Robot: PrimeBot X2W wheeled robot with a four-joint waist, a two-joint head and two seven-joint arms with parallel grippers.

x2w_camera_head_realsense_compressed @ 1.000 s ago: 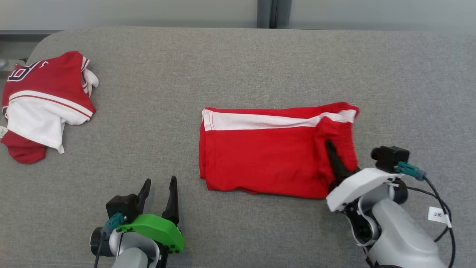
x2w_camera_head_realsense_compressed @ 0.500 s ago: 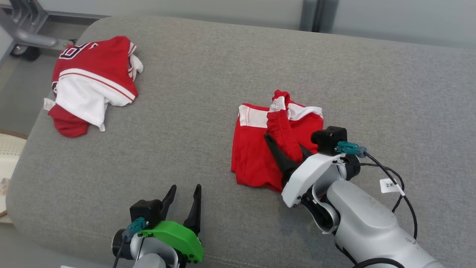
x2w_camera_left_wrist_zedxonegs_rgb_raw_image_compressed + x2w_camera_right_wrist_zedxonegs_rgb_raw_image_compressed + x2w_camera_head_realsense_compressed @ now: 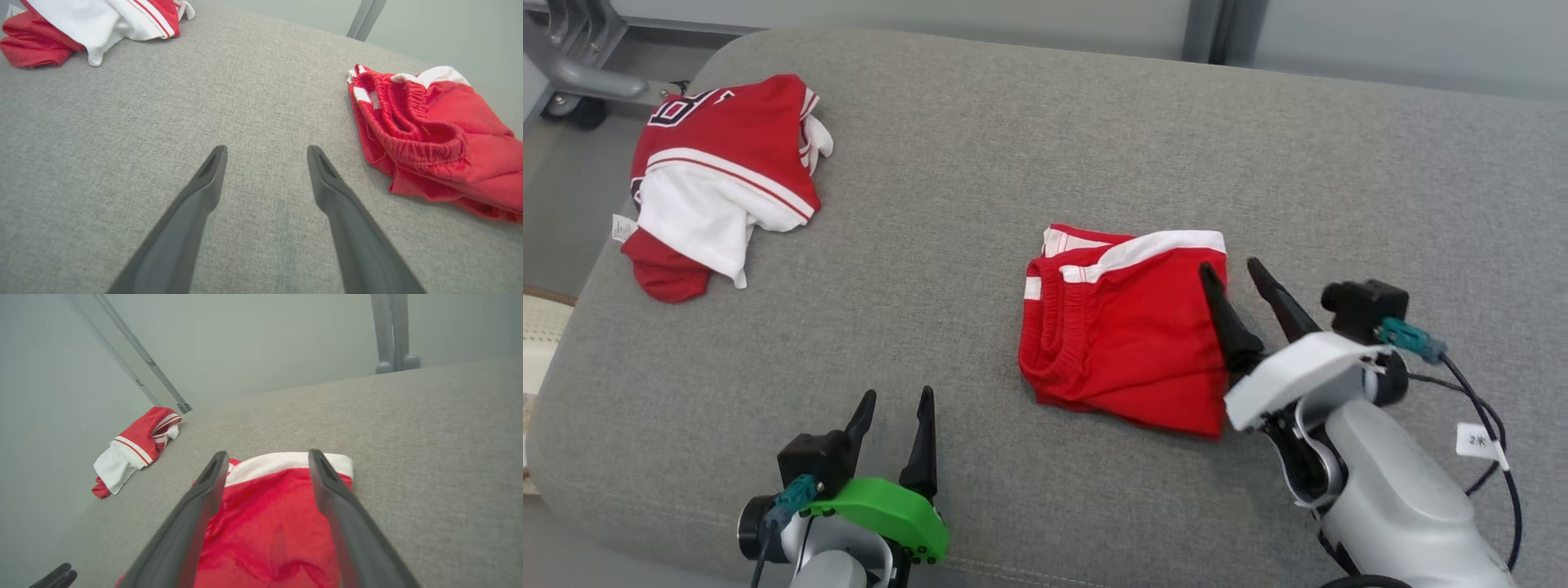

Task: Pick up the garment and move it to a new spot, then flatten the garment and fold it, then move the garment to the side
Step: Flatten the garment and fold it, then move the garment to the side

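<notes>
Plainly spread and empty, the right gripper [image 3: 1228,266] slants over the folded red-and-white cloth shorts [image 3: 1119,343] at their right edge.

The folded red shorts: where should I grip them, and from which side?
Likely the right edge of the red shorts, where the layers fold together, with the open right gripper coming low from the right; the loose waistband lies on the left.

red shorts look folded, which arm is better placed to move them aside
Right. The right gripper is open at the edge of the red shorts, one finger over the cloth; the left gripper sits well apart.
</notes>
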